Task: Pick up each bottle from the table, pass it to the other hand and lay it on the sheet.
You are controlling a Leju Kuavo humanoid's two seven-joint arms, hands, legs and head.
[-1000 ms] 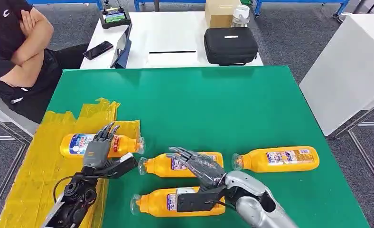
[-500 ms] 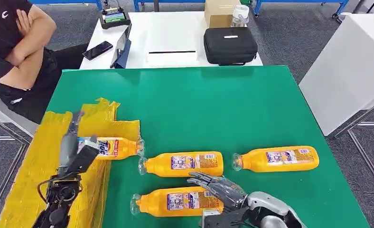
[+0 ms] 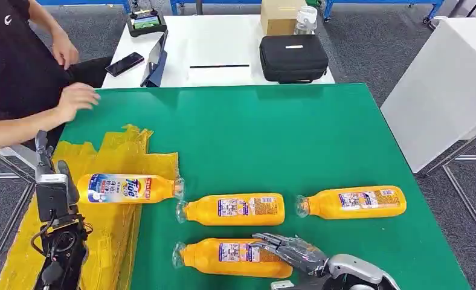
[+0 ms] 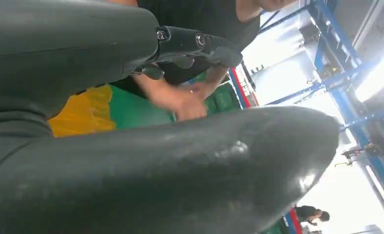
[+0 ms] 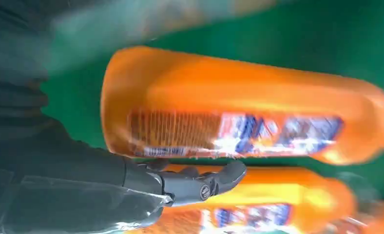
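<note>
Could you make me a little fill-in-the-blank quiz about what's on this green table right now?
1. The bottle on the yellow sheet lies on the ___ sheet.
2. ___ bottles lie on the bare green table.
3. The right hand reaches over the bottle ___ to the robot.

Missing words: yellow; three; nearest

Four orange bottles (image 3: 234,209) – all lying flat
</note>
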